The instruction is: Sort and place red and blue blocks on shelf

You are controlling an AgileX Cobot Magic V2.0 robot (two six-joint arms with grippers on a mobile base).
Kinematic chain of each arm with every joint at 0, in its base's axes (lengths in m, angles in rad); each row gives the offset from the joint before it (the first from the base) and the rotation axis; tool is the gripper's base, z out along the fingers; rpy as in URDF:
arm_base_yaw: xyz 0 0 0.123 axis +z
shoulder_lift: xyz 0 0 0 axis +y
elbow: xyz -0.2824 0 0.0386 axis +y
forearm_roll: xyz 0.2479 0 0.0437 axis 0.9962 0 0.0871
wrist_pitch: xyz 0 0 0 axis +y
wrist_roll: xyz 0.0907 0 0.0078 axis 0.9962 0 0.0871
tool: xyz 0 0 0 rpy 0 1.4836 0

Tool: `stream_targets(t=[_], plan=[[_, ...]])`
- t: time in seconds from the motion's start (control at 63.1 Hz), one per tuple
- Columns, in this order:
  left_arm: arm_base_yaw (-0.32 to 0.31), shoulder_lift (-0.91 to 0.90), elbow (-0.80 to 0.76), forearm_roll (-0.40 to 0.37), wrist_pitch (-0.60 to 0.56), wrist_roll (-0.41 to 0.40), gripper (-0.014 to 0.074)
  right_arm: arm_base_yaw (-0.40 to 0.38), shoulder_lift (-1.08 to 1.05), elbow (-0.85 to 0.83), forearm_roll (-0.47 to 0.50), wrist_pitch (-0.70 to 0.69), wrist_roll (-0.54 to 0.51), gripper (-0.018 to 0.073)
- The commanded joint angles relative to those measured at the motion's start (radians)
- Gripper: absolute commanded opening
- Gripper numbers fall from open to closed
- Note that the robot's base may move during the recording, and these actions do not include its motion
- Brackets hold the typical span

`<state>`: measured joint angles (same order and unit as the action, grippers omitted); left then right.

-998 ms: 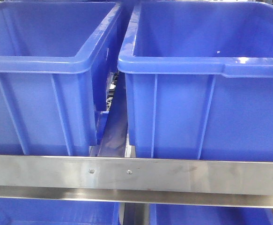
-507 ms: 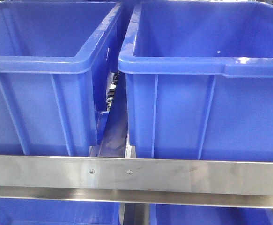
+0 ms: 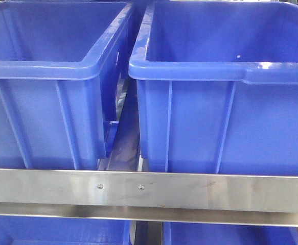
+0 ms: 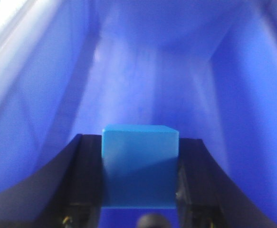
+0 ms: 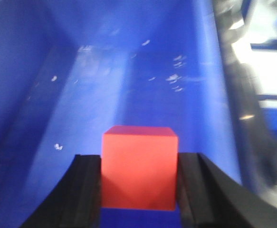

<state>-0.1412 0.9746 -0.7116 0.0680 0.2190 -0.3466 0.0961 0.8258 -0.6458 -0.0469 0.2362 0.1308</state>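
Observation:
In the left wrist view, a sky-blue block [image 4: 140,166] sits squeezed between the two black fingers of my left gripper [image 4: 139,140], held above the inside of a dark-blue bin [image 4: 148,71]. The right wrist view shows a red block [image 5: 139,166] clamped in my right gripper [image 5: 139,156], over the floor of another blue bin [image 5: 128,80]. The shelf shows in the front view as a brushed-steel rail [image 3: 205,191] with two small screws. Neither gripper nor either block appears in the front view.
Two big dark-blue bins, left [image 3: 41,71] and right [image 3: 220,71], stand side by side on the shelf tier with a narrow gap [image 3: 124,138] between them. More blue bins [image 3: 56,229] sit on the tier below. Bright metal framing [image 5: 262,71] passes right of the right bin.
In the front view, a dark part that showed in the gap between the two bins no longer shows there. The bins and rail have not moved.

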Motion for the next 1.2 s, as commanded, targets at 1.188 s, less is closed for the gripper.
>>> stream_targets(t=[1.188], plan=[[-0.009,0.299,-0.186,0.011,-0.180,-0.001,0.0185,0.007,0.206,-0.084,-0.010,-0.252,-0.002,0.0157]])
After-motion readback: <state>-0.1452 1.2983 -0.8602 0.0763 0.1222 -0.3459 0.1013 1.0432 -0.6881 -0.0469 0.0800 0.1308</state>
